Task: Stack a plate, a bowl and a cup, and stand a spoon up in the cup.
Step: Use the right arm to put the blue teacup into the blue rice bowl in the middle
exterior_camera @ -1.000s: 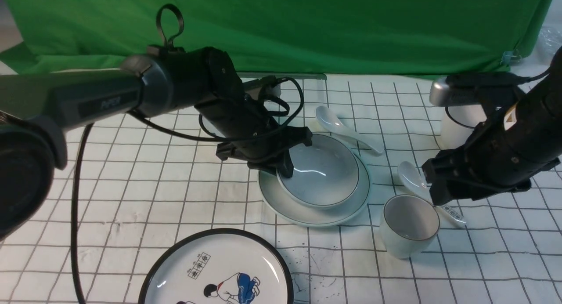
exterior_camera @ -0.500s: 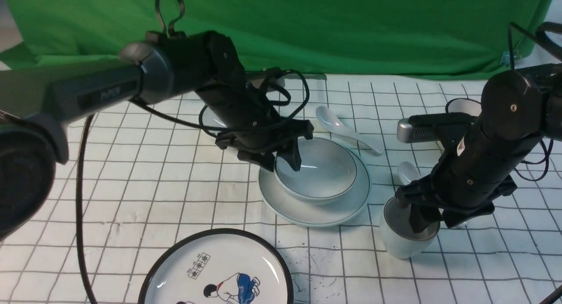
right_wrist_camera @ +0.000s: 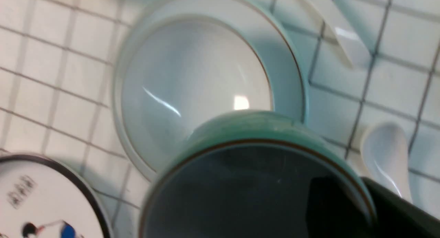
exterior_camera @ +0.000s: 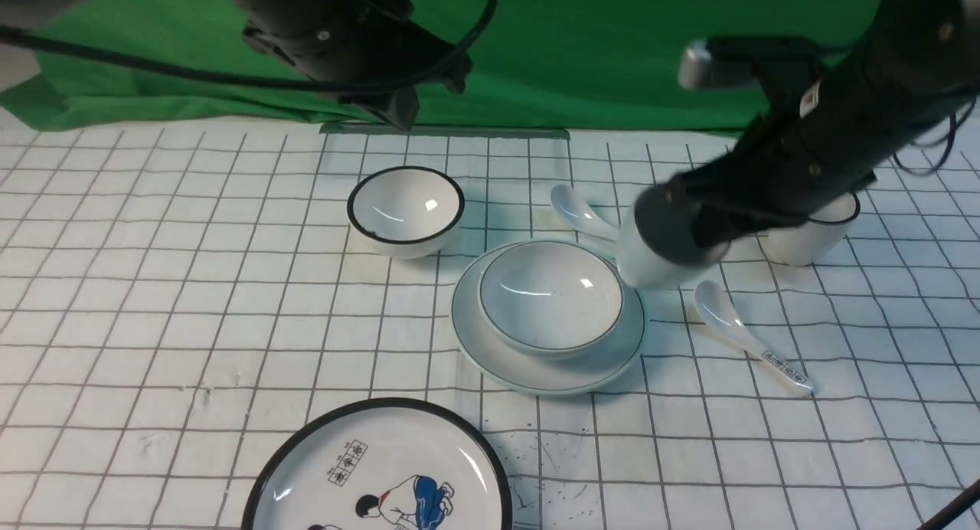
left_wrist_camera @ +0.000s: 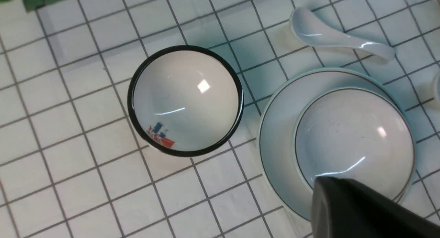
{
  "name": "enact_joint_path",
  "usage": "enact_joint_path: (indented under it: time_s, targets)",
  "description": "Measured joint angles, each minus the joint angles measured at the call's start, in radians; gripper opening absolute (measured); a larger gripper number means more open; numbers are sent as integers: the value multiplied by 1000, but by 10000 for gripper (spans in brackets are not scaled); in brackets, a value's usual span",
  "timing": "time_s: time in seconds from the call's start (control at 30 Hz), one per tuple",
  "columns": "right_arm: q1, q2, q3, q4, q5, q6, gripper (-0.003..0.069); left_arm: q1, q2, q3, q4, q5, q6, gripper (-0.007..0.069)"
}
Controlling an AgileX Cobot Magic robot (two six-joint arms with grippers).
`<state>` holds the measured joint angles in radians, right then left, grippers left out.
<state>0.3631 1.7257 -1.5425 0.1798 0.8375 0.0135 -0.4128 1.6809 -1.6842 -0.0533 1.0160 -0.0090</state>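
The plate (exterior_camera: 490, 354) lies mid-table with the bowl (exterior_camera: 550, 300) sitting in it. My right gripper (exterior_camera: 708, 231) is shut on the rim of the cup (exterior_camera: 649, 263), one finger inside and one outside. The cup hangs tilted in the air beside the plate's right edge. The right wrist view shows the cup (right_wrist_camera: 247, 128) above the bowl (right_wrist_camera: 192, 86) and plate (right_wrist_camera: 285, 69). Behind the plate lies the plain spoon (exterior_camera: 574, 206), its handle partly hidden by the cup. My left gripper (exterior_camera: 398, 110) is shut and empty, high at the back left.
A black-rimmed bowl (exterior_camera: 406, 208) stands back left of the plate. The cartoon plate (exterior_camera: 383, 469) lies at the near edge. A labelled spoon (exterior_camera: 754, 338) lies right of the plate. A black-rimmed cup (exterior_camera: 811, 231) stands behind my right arm.
The left gripper let go of the bowl on the plate, rose up and back, and shut. The right gripper came down on the cup, closed on its rim and lifted it towards the plate.
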Motion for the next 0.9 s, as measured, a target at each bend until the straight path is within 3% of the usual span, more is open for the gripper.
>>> enact_joint_path:
  time_s: [0.23, 0.57, 0.7, 0.8, 0.83, 0.9]
  targets:
    - [34, 247, -264, 23, 113, -52, 87, 0, -155, 204, 1, -65, -22, 2]
    - [71, 422, -308, 24, 125, -71, 98, 0, -226, 319, 47, -44, -33, 2]
    - [71, 427, -309, 25, 125, -77, 147, 0, -228, 319, 53, -44, -40, 2]
    - [71, 427, -312, 28, 120, -78, 227, 0, -228, 319, 53, -44, -40, 2]
    - [71, 427, -320, 28, 123, -90, 300, 0, -228, 319, 53, -44, -40, 2]
    - [71, 425, -330, 28, 125, -108, 332, 0, -228, 319, 53, -44, -40, 2]
